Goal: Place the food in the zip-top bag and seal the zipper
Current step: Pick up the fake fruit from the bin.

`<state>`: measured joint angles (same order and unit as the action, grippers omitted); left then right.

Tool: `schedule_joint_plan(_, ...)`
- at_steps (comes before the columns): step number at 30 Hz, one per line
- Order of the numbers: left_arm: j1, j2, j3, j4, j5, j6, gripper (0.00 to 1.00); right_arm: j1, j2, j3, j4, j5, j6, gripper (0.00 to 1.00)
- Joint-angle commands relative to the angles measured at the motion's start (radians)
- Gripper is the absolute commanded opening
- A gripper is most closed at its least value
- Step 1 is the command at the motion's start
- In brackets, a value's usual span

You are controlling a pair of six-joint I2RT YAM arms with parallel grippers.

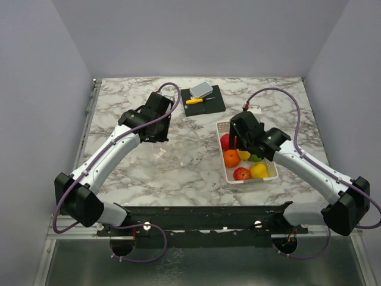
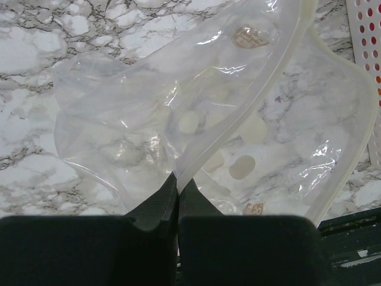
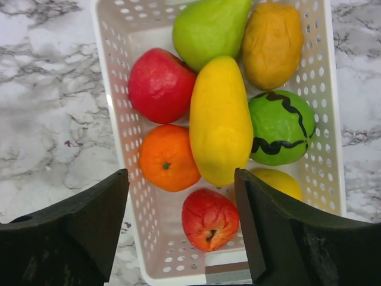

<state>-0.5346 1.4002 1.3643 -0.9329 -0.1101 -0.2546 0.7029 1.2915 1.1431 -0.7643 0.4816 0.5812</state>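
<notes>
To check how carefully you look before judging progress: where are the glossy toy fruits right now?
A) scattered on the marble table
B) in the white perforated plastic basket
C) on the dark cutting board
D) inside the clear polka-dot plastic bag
B: the right wrist view shows the glossy toy fruits lying together in the white perforated plastic basket, while the clear polka-dot plastic bag holds none.

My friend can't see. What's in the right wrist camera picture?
Glossy toy fruits fill a white perforated plastic basket: a long yellow fruit, a green pear, a red apple, an orange and a striped green melon. The right gripper hangs open above them.
</notes>
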Motion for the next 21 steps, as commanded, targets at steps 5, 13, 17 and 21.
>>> schedule_joint_plan(5,-0.021,-0.018,-0.031,0.021,-0.008,-0.022,0.0,-0.101,-0.049,-0.117,0.047,-0.126,-0.017,0.8)
schedule_joint_plan(13,-0.034,-0.034,-0.049,0.021,-0.011,-0.029,0.0,-0.168,0.02,-0.129,0.083,-0.172,-0.029,0.85)
schedule_joint_plan(17,-0.038,-0.042,-0.054,0.02,-0.015,-0.031,0.0,-0.19,0.035,-0.13,0.108,-0.187,-0.03,0.86)
schedule_joint_plan(21,-0.038,-0.042,-0.053,0.019,-0.017,-0.027,0.0,-0.22,0.056,-0.132,0.123,-0.197,-0.033,0.86)
